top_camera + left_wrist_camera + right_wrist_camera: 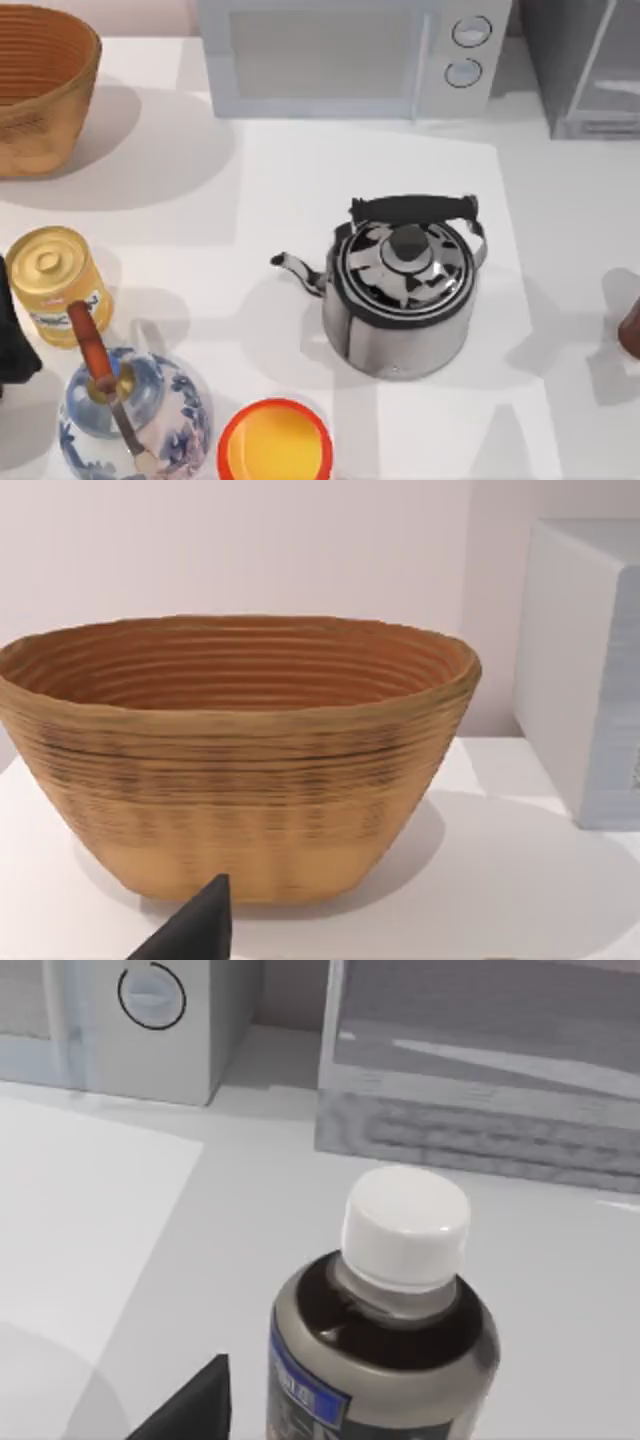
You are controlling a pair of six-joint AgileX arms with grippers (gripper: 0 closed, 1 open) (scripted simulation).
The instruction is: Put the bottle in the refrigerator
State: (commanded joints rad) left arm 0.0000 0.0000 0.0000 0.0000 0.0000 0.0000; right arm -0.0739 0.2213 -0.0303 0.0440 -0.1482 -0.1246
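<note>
The bottle stands upright close in front of my right wrist camera, with dark contents, a white cap and a blue label. In the top view it is a reddish-brown sliver at the table's right edge. My right gripper is open at the bottle, and a small gap separates its one black fingertip from the bottle's side. The refrigerator, grey with a pale-framed door, stands at the back right, beyond the bottle. My left gripper sits parked at the left edge, open and facing the basket.
A steel kettle occupies the table's middle. The white microwave stands at the back, left of the refrigerator. A wicker basket is back left. At the front left are a yellow can, a blue-and-white porcelain vessel and an orange bowl.
</note>
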